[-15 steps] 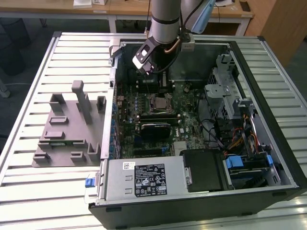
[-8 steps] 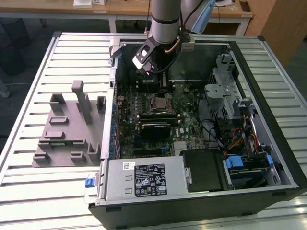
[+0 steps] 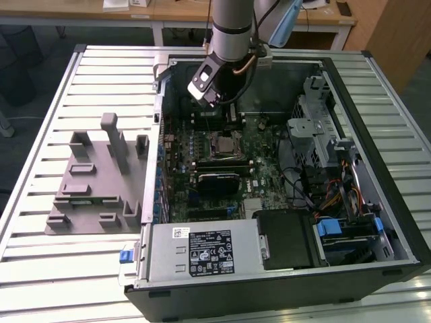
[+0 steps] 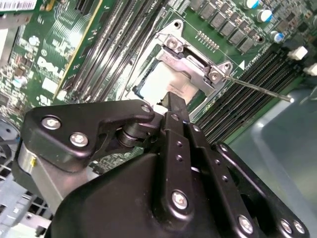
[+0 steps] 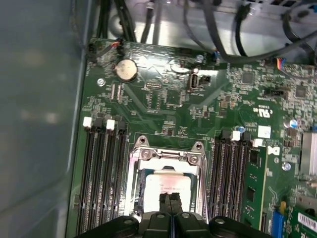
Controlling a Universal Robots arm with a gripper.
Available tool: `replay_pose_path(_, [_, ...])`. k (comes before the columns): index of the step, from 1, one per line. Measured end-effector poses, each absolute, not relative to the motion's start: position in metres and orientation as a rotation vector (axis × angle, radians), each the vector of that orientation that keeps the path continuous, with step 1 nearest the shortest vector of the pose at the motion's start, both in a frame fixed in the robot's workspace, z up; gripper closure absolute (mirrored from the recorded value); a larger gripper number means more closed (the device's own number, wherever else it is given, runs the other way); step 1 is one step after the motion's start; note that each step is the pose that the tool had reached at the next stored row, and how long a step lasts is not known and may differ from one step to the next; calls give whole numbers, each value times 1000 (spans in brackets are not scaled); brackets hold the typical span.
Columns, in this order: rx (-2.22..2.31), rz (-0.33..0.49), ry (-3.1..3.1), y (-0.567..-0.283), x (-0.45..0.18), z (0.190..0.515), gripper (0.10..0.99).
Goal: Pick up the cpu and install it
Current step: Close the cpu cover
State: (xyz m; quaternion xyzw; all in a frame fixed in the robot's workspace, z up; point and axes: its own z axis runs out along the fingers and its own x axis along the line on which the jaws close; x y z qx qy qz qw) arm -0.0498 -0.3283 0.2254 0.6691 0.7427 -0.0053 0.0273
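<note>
**Gripper (image 5: 170, 196) shut above the cpu (image 5: 166, 186) in its socket**

The first wrist view looks straight down the two dark fingers (image 5: 164, 203). They lie side by side with only a hairline between them, and nothing is clamped there. Their tips overlap the near edge of the cpu, a shiny silver square lying flat inside the metal socket frame (image 5: 168, 154). This view also takes in the surrounding board. Banks of dark memory slots (image 5: 101, 173) flank the frame on both sides, and a round coin cell (image 5: 126, 70) sits farther off on the green board, close to a bundle of black cables.

The second wrist view comes in from the side, so the fingers read as one dark bar ending just beside the cpu's pale top. It adds a thin metal lever (image 4: 257, 88) reaching out from a corner of the frame across the memory slots. Neither wrist view settles whether the tips touch the chip.

The exterior view supplies the wider setting. The arm (image 3: 232, 27) hangs over the far part of the open computer case (image 3: 269, 296), its dark tool end down inside the case near the socket, and the socket lies in plain sight on the board below. A grey tray (image 3: 94, 188) rests on the slatted table (image 3: 67, 269), at the exterior view's left of the case.
</note>
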Motion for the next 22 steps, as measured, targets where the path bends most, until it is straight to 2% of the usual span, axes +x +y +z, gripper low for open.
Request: replay_pose_path(22, [1767,-9,2528,-328,-52,225,980])
